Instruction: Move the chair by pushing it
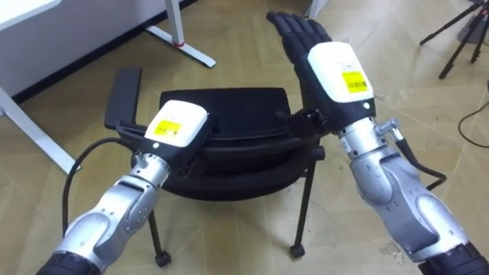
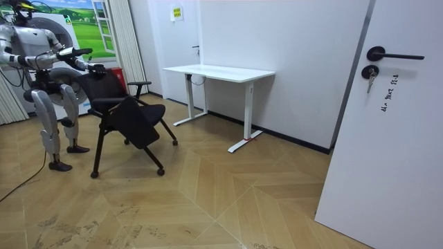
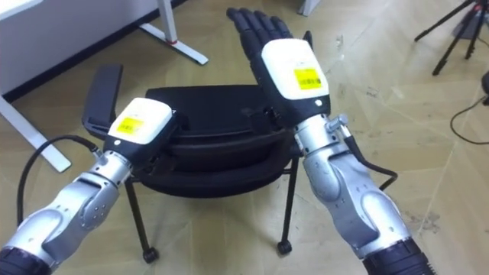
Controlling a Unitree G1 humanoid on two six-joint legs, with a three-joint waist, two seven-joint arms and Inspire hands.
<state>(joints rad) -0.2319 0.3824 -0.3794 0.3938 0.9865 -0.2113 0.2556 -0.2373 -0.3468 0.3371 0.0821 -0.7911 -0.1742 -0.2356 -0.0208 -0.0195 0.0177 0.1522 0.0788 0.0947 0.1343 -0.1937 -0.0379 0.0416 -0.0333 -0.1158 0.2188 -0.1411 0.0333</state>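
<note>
Robot behind the chair [image 2: 128, 114], left hand at its backrest [image 1: 237, 107] and right hand raised above it; desk [image 2: 218, 72] by the wall [image 2: 304, 62] beyond it, door [image 2: 394, 124] at the room view's right.

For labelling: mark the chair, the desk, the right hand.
chair [image 2: 107, 86], room view, on its black backrest.
desk [image 2: 218, 71], room view, on its white tabletop.
right hand [image 1: 336, 69], left eye view, on its back.

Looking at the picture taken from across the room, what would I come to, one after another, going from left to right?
The robot at the far left → black chair with armrests → white desk on metal legs → white door with a black lever handle.
</note>
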